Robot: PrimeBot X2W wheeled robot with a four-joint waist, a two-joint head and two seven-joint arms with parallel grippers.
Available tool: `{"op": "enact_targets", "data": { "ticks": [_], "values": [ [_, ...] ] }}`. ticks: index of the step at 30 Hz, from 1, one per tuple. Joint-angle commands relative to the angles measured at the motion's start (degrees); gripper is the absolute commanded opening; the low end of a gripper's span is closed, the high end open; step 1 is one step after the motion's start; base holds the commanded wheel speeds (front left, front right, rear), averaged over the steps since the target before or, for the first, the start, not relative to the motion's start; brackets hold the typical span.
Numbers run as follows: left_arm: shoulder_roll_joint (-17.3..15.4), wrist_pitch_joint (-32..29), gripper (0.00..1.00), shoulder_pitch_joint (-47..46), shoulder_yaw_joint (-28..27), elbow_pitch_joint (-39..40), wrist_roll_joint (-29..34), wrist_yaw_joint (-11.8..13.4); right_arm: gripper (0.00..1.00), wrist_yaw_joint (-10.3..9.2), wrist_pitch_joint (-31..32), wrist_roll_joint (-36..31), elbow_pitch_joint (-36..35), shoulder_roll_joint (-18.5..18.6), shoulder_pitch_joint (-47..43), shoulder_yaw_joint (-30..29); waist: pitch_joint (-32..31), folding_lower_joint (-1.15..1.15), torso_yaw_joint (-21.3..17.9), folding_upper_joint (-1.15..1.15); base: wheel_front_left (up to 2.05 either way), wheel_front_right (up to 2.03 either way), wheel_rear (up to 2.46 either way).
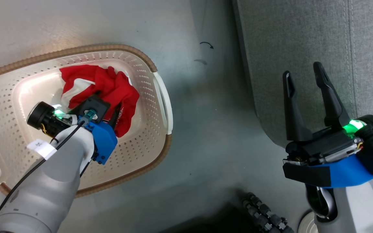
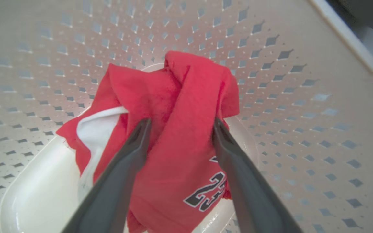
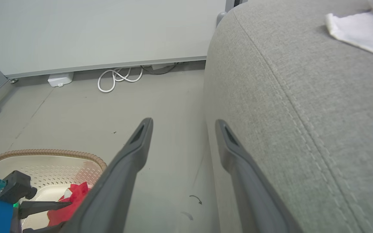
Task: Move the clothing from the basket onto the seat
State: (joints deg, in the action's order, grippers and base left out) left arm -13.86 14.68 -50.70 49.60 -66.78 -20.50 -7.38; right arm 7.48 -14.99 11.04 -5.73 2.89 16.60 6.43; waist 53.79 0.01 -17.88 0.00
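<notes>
The clothing (image 1: 108, 84) lies in a crumpled red heap at the bottom of the basket (image 1: 108, 48), which stands on the floor (image 1: 206, 129) beside the seat (image 1: 303, 32). None of it has reached the seat yet. In the left wrist view a number 23 shows on the near fold, and a strip of white lining shows to the left.

The left tool (image 2: 180, 127) is down inside the basket with its jaws wide. Its two fingers stand on either side of a raised ridge of red cloth, and the tips press into the fabric. This placement looks deliberate: a ridge gives the fingers something to pinch, where a flat layer would slide away. Nothing is gripped yet. The next move is probably to close on that fold and lift. One risk is that the pinch catches only the top layer and the rest of the heap stays behind.

The right tool (image 1: 303, 72) is also wide and holds nothing. It hangs above the rounded front edge of the seat, well apart from the basket, likely so that it stays clear of the working arm. In the right wrist view a white cloth (image 3: 361, 32) lies farther back on the seat.
</notes>
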Motion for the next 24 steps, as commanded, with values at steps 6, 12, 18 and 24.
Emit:
{"op": "enact_targets", "data": {
  "ticks": [6,12,18,24],
  "values": [
    [0.5,-3.6,0.47,-2.0,1.6,-3.7,1.0,0.9,1.00,0.03,-0.3,1.4,-0.2,0.0,0.8,0.5,1.0,-0.01,-1.1,0.00,0.00,0.00,0.00],
    [1.2,-3.5,0.00,-2.2,2.1,-4.7,0.5,0.9,1.00,0.03,-0.3,1.7,0.3,0.0,1.0,0.1,0.7,-0.01,-1.0,0.00,0.00,0.00,0.00],
    [2.3,-2.4,0.00,-1.6,1.8,-5.0,-0.9,0.5,1.00,0.03,-0.3,1.2,0.8,0.0,1.4,0.3,-1.3,-0.01,0.1,0.00,0.00,0.00,0.00],
    [3.4,-1.3,0.00,0.8,1.0,-5.4,-2.9,0.2,1.00,0.03,-0.3,0.6,2.1,0.0,2.0,0.9,-6.8,-0.01,1.6,0.00,0.00,0.00,0.00]
  ]
}}
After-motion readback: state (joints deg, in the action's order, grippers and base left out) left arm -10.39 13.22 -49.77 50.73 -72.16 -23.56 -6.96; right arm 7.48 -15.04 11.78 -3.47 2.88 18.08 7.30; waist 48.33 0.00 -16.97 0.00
